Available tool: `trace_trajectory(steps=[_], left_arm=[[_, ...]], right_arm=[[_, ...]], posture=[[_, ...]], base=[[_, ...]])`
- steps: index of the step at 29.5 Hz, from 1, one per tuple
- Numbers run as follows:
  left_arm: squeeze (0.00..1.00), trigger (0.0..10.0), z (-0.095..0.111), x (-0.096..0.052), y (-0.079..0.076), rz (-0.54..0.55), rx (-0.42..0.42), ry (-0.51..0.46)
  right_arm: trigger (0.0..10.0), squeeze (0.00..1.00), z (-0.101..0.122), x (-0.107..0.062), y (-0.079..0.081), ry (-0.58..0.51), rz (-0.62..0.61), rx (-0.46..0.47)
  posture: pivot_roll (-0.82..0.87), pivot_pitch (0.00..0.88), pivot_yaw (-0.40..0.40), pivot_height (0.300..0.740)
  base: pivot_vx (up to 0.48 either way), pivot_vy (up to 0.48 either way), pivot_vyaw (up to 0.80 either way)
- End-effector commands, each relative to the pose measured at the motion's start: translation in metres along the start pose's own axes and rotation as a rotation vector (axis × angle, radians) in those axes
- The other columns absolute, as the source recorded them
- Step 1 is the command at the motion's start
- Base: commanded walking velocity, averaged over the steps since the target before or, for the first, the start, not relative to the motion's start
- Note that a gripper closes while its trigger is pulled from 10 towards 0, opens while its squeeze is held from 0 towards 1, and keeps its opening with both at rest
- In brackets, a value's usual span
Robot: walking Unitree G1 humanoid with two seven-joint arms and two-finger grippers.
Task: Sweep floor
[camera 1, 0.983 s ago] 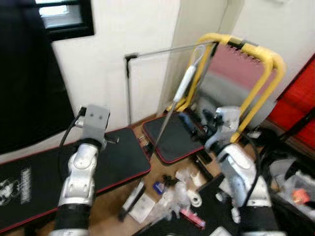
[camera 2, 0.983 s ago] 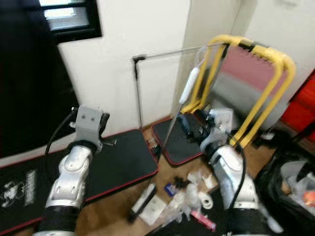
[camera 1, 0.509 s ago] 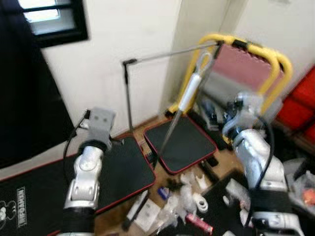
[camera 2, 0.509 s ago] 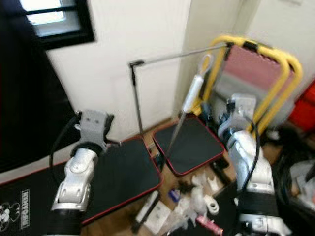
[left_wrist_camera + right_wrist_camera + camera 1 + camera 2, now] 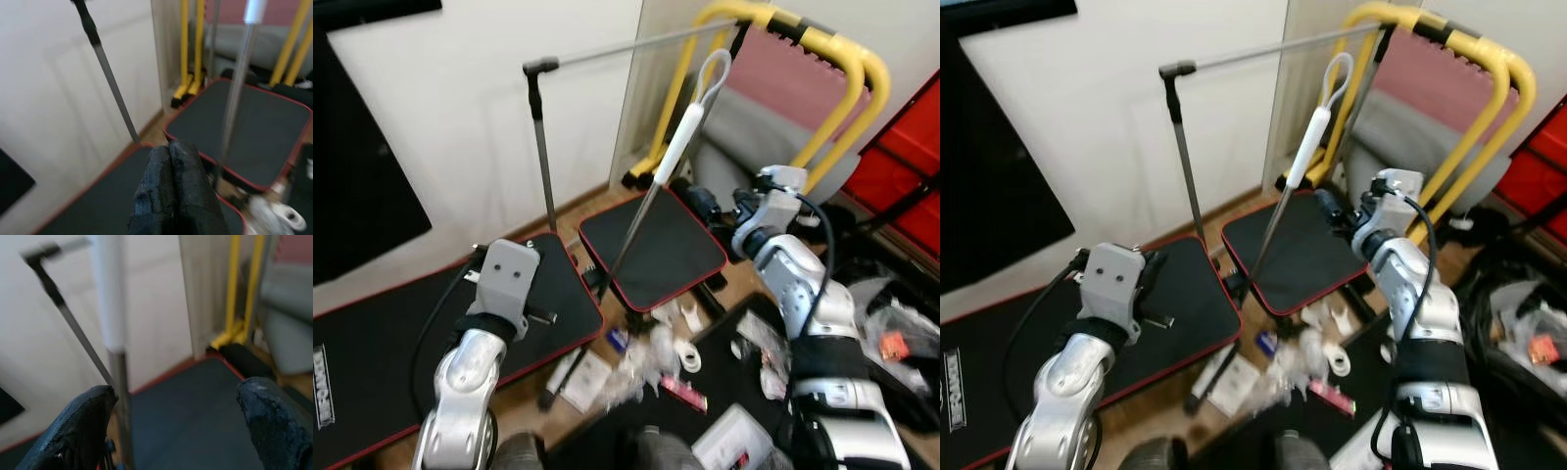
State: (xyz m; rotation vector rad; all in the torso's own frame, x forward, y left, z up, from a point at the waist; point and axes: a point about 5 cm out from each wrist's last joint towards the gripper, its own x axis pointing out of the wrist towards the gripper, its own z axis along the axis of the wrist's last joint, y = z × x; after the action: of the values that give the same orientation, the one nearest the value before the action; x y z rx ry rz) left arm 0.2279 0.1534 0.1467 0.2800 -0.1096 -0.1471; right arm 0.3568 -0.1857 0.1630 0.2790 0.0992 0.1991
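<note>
While broom (image 5: 1295,186) leans upright, right gripper (image 5: 171,426) fingers spread wide near it; left gripper (image 5: 171,191) fingers pressed together.

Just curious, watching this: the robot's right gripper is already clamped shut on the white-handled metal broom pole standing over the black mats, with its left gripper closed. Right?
Not quite. The right gripper is open and not holding the white-handled metal broom pole, as the right wrist view shows. The left gripper is closed, over the red-edged black mats.

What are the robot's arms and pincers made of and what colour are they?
Both arms are shiny silver segments with black bands at the joints. Each wrist carries a boxy grey housing with small screw holes, and a black cable loops along each forearm. The left gripper and right gripper each have two long black fingers with a rough, grainy surface and rounded tips.
</note>
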Motion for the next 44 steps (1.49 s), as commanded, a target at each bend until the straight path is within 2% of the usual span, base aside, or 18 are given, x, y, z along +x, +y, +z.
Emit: trace_trajectory(steps=[1, 3, 5, 7, 11, 17, 21, 23, 26, 29, 31, 35, 36, 37, 38, 44], left_arm=[[0.00, 10.0, 0.004, -0.006, -0.006, -0.074, -0.009, -0.005], [0.00, 10.0, 0.006, -0.011, -0.007, -0.078, -0.007, -0.007], [0.00, 10.0, 0.010, -0.021, -0.007, -0.083, -0.002, -0.004], [0.00, 10.0, 0.010, -0.021, -0.007, -0.083, -0.002, -0.004], [0.00, 10.0, 0.018, -0.039, -0.010, -0.086, 0.008, -0.006], [0.00, 10.0, 0.025, -0.053, -0.010, -0.090, 0.015, 0.004], [0.00, 10.0, 0.030, -0.062, -0.011, -0.093, 0.018, 0.013], [0.00, 10.0, 0.030, -0.062, -0.011, -0.093, 0.018, 0.013], [0.00, 10.0, 0.035, -0.071, -0.011, -0.096, 0.019, 0.021], [0.00, 10.0, 0.036, -0.072, -0.011, -0.096, 0.020, 0.023], [0.00, 10.0, 0.038, -0.075, -0.012, -0.097, 0.020, 0.026], [0.00, 10.0, 0.040, -0.076, -0.012, -0.097, 0.021, 0.031], [0.00, 10.0, 0.040, -0.076, -0.012, -0.097, 0.020, 0.033], [0.00, 10.0, 0.040, -0.076, -0.012, -0.097, 0.020, 0.033], [0.00, 10.0, 0.040, -0.075, -0.013, -0.097, 0.019, 0.033], [0.00, 10.0, 0.039, -0.071, -0.015, -0.097, 0.014, 0.035]], right_arm=[[10.0, 0.00, -0.001, 0.003, -0.005, -0.010, -0.006, -0.007], [10.0, 0.00, 0.002, 0.007, -0.001, -0.028, 0.022, -0.004], [10.0, 0.00, 0.008, 0.013, 0.011, -0.061, 0.095, -0.003], [10.0, 0.00, 0.008, 0.013, 0.011, -0.061, 0.095, -0.003], [10.0, 0.00, 0.010, 0.026, 0.035, -0.076, 0.218, 0.004], [10.0, 0.00, 0.015, 0.041, 0.052, -0.112, 0.247, 0.022], [10.0, 0.00, 0.031, 0.051, 0.070, -0.177, 0.282, 0.033], [10.0, 0.00, 0.031, 0.051, 0.070, -0.177, 0.282, 0.033], [10.0, 0.00, 0.054, 0.060, 0.092, -0.239, 0.331, 0.029], [10.0, 0.00, 0.061, 0.062, 0.099, -0.254, 0.346, 0.030], [10.0, 0.00, 0.077, 0.067, 0.114, -0.297, 0.368, 0.014], [10.0, 0.00, 0.084, 0.069, 0.121, -0.319, 0.374, 0.017], [4.7, 0.00, 0.087, 0.069, 0.124, -0.329, 0.380, 0.013], [4.7, 0.00, 0.087, 0.069, 0.124, -0.329, 0.380, 0.013], [0.0, 0.00, 0.090, 0.070, 0.128, -0.340, 0.380, 0.007], [0.0, 0.00, 0.098, 0.072, 0.132, -0.362, 0.355, -0.010]], posture=[[-0.06, 0.351, -0.191, 0.740], [-0.06, 0.365, -0.195, 0.740], [-0.04, 0.385, -0.205, 0.740], [-0.04, 0.385, -0.205, 0.740], [-0.02, 0.428, -0.222, 0.740], [0.01, 0.454, -0.230, 0.740], [0.02, 0.479, -0.235, 0.740], [0.02, 0.479, -0.235, 0.740], [0.03, 0.498, -0.241, 0.740], [0.03, 0.501, -0.242, 0.740], [0.04, 0.505, -0.246, 0.740], [0.03, 0.505, -0.248, 0.740], [0.03, 0.503, -0.250, 0.740], [0.03, 0.503, -0.250, 0.740], [0.03, 0.499, -0.252, 0.740], [0.02, 0.480, -0.261, 0.740]], base=[[0.000, 0.000, 0.00], [0.000, 0.000, 0.00], [0.000, 0.000, 0.00], [0.000, 0.000, 0.00], [0.000, 0.000, 0.00], [0.000, 0.000, 0.00], [0.000, 0.000, 0.00], [0.000, 0.000, 0.00], [0.000, 0.000, 0.00], [0.000, 0.000, 0.00], [0.000, 0.000, 0.00], [0.000, 0.000, 0.00], [0.000, 0.000, 0.00], [0.000, 0.000, 0.00], [0.000, 0.000, 0.00], [0.000, 0.000, 0.00]])
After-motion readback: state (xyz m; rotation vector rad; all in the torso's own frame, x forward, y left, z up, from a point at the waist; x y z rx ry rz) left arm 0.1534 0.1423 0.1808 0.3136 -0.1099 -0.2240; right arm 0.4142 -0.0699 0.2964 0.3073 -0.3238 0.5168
